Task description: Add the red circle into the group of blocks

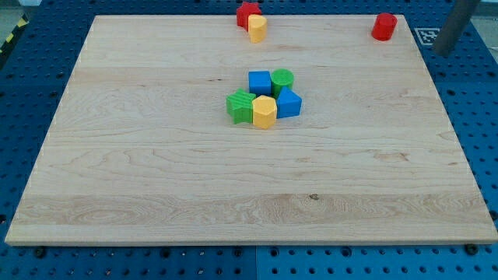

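Landmark: central cluster on wooden board [156, 179]. Cluster: blue cube [259, 82], green cylinder [283, 80], blue block [289, 103], yellow hexagon [264, 113], green star [240, 106], all touching.

Red circle [384, 26] far upper-right of cluster, at board's top edge, well apart.

Red star [247, 14] touching yellow block [257, 29], above cluster at top edge.

Rod [454, 25] possibly at top-right corner; my tip not discernible, contact state cannot be told.

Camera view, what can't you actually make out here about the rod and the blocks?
- My tip: the rod leaves the view's top right and ends off the board; its very end is blurred, so contact is unclear.
- Red block at the view's top: lower right part hidden behind the yellow block; shape unclear.
- Group: rear blocks partly hidden by front ones.
- Red circle: fully visible.
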